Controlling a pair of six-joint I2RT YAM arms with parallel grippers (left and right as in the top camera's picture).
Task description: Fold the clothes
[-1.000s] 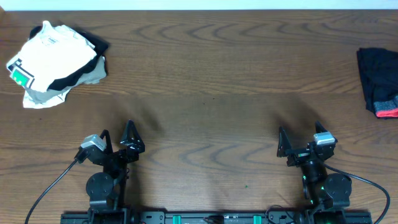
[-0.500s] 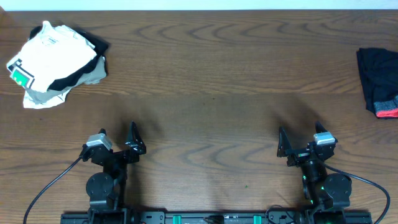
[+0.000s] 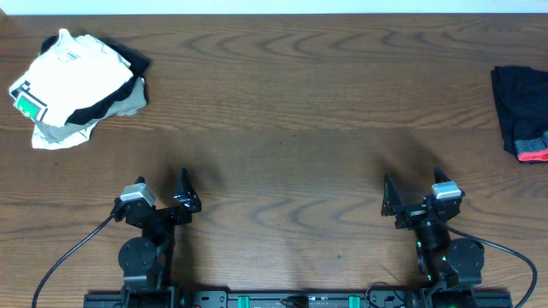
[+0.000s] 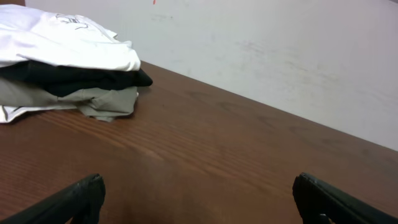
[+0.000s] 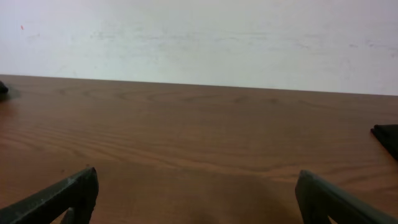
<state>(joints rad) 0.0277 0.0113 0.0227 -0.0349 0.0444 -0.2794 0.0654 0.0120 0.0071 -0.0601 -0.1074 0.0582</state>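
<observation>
Left tool (image 3: 163,180) and right tool (image 3: 411,180) hover well above the table by the worktop's (image 3: 291,111) near edge, jaws spread wide apart

Nothing legible anywhere: the white T-shirt (image 3: 73,81) bears a green mark (image 3: 29,104) and faint dark print (image 4: 69,20), too small to read.

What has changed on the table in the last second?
The left fingers swung slightly toward the table's middle, then stopped; they are open and took hold of nothing. The right fingers, the white T-shirt on its pile and the black garment with red trim stayed put.
</observation>
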